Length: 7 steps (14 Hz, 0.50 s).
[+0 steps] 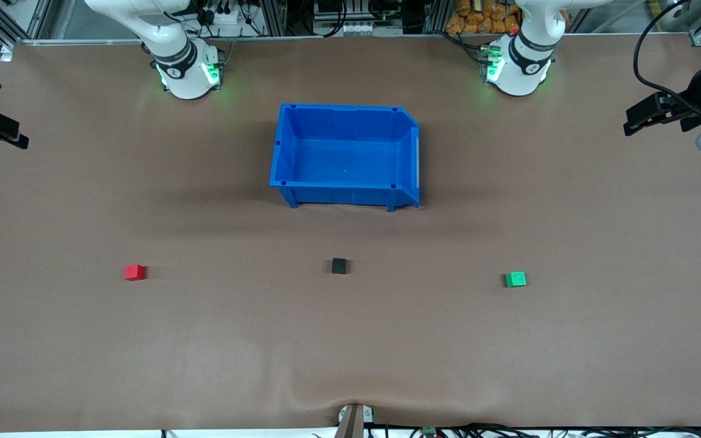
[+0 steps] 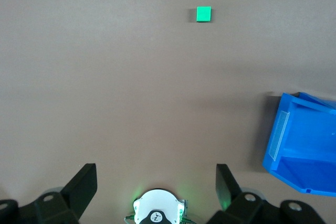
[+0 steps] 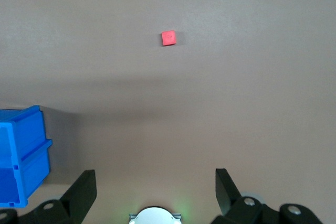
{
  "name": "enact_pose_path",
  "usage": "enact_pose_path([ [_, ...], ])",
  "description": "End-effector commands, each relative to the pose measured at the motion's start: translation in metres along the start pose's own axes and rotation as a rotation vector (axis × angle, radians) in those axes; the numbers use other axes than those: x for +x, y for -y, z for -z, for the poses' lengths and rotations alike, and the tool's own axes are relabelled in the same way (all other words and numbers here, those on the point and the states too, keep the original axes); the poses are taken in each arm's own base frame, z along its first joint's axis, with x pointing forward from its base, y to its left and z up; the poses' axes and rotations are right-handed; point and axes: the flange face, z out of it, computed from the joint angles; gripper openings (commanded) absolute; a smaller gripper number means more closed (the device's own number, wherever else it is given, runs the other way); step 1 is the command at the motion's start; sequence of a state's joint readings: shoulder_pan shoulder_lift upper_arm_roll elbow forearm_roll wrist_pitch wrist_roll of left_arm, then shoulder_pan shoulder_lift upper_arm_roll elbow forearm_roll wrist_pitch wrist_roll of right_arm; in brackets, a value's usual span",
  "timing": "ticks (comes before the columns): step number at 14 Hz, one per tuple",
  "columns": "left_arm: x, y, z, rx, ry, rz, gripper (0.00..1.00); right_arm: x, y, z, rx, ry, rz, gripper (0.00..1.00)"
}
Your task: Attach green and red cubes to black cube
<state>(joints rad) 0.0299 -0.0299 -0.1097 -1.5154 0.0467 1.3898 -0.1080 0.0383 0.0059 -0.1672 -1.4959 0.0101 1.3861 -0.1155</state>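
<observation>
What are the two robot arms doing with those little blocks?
Nothing is being held yet. Both arms wait up high with open tools, the left tool and the right tool each at its own end of the table. The red cube, black cube and green cube sit apart in a row, nearer the camera than the blue bin, which looks empty.
</observation>
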Motion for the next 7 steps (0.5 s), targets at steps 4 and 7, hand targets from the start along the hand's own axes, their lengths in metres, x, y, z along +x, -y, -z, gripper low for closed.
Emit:
enact_pose_path([
  [4, -0.0002, 0.0064, 0.0078, -0.009, 0.001, -0.001, 1.0, -0.006, -0.0051, 0.0059, -0.001, 0.001, -0.004, 1.0],
  [7, 0.0064, 0.0145, 0.0004, -0.008, 0.017, 0.015, 1.0, -0.0059, -0.0035, 0.0065, -0.002, 0.0, -0.002, 1.0],
])
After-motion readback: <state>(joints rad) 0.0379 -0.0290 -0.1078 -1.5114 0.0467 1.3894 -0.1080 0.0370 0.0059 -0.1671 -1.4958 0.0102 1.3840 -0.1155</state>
